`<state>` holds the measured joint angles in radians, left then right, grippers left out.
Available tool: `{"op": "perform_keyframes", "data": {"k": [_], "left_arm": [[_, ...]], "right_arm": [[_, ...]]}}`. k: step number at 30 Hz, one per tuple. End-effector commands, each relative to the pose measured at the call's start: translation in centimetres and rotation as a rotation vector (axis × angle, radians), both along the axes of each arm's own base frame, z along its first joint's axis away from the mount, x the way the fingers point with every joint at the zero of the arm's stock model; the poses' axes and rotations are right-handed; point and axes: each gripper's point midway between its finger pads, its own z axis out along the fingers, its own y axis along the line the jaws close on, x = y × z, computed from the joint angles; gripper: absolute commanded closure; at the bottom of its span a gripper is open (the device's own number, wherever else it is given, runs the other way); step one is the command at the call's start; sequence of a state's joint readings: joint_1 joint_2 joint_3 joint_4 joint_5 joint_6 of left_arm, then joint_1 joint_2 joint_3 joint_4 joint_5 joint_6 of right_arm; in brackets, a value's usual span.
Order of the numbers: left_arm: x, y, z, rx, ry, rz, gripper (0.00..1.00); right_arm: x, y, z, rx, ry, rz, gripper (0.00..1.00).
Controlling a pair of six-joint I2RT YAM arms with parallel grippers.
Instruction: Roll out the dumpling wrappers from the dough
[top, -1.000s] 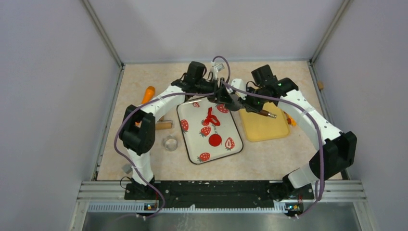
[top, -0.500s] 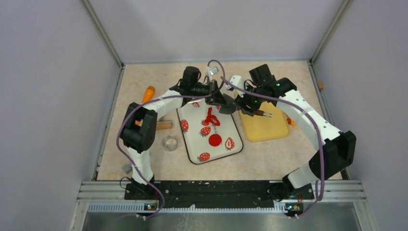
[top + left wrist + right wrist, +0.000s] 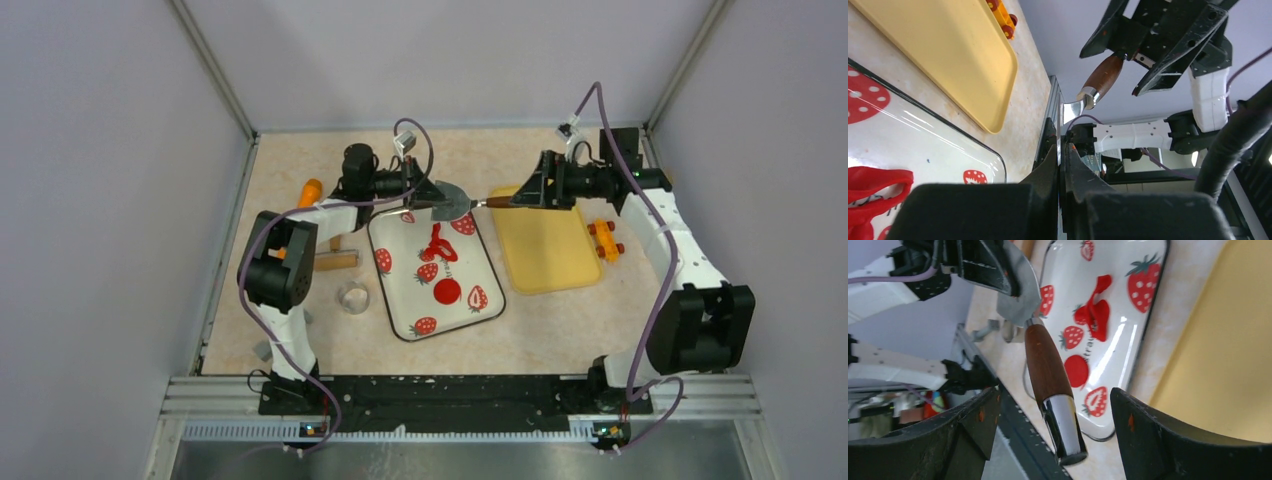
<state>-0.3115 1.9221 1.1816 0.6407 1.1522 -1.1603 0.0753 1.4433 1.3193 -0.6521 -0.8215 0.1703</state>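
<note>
While the left gripper [image 3: 432, 197] clenches the scraper [image 3: 1045, 365] by its blade, the right gripper [image 3: 524, 193], released, straddles the wooden handle: likely tool regrasp, next needing to close on the handle again.

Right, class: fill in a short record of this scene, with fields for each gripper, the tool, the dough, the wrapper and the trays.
left gripper: shut on the scraper's metal blade
right gripper: open, fingers either side of the handle, gaps showing
scraper: wooden handle, held level above the table
dough: ragged red scrap on the strawberry tray
dumpling wrapper: one round disc, same tray
yellow tray: right of the strawberry tray
</note>
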Motion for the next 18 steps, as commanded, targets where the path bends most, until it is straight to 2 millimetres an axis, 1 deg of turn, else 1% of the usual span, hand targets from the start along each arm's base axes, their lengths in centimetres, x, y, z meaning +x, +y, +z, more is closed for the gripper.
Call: {"op": "perform_keyframes", "data": {"k": [1,7,15,18], "left_arm": [[-1.3,-0.2,3.4,-0.055,-0.091,-0.052,1.0],[-1.0,-0.3,3.0,-0.048,-0.067,-0.046,1.0],[-0.6,-0.4,2.5,-0.041,-0.045,-0.038,1.0],[-0.4,-0.4,2.4,-0.039,-0.037,-0.029,1.0]], "right_arm": [[-1.2,2.6,2.8,0.257,0.091,0.088,0.2],[-0.5,3.2,3.6,0.311,0.098,0.122,0.29],[-0.5,3.2,2.6,0.302,0.116,0.121,0.39],[-0.4,3.1,2.5,0.292,0.108,0.12,0.41]]}}
